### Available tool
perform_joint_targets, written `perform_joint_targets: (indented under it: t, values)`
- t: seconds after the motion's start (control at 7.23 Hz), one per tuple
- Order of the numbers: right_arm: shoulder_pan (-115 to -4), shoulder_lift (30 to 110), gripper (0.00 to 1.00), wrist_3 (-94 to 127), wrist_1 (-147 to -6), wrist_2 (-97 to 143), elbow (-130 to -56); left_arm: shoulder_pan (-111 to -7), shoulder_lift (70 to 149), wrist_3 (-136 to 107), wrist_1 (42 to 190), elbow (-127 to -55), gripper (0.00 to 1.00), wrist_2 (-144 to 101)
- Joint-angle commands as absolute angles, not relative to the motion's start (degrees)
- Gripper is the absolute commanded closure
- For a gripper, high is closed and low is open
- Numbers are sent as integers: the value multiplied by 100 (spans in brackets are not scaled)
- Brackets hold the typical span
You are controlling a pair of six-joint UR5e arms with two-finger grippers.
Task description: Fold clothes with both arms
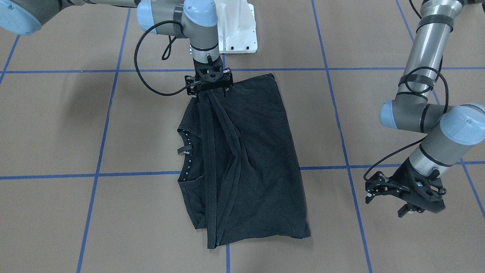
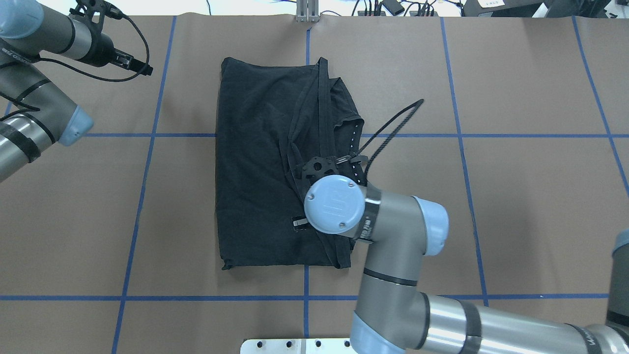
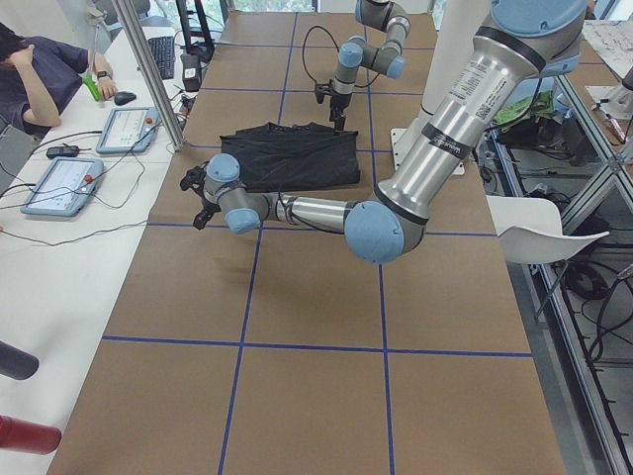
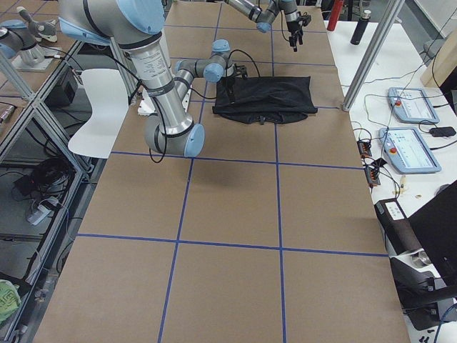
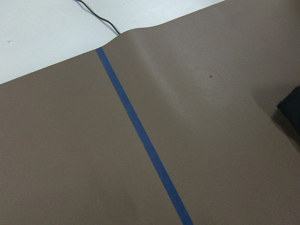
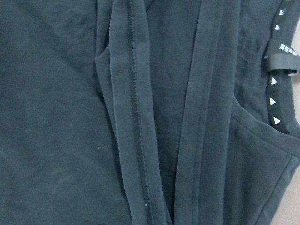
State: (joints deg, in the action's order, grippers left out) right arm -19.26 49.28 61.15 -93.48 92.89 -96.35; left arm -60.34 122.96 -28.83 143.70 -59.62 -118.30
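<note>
While my right tool [image 1: 210, 84] hangs over the near edge of the black T-shirt [image 1: 257, 159], its jaws are wide open above hem bands that lie on the cloth. Below and beyond that tool the shirt lies folded lengthwise on the brown counter [image 1: 379, 113], with the collar [image 1: 186, 151] off to one side. My left tool [image 1: 386, 200] hovers well apart from the shirt, above bare counter near a blue tape line [image 1: 343, 144], jaws apart and empty.
</note>
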Motion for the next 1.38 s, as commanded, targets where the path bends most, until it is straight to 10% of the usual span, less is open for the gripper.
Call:
perform_joint_targets:
  t: [0.0,0.69,1.24]
  values:
    - [-1811,4597,17,5515,-9807,8854,-9290,-6038,12296,-2883,14370,-5959,0,-11830]
    - [-1644,4588,22,5072,-10037,8332,-9149,-6029,12296,-2883,14361,-5959,0,-11830]
    - [-1906,4675,45,4396,-10116,8279,-9350,-6029,12313,-2883,14353,-5950,0,-11830]
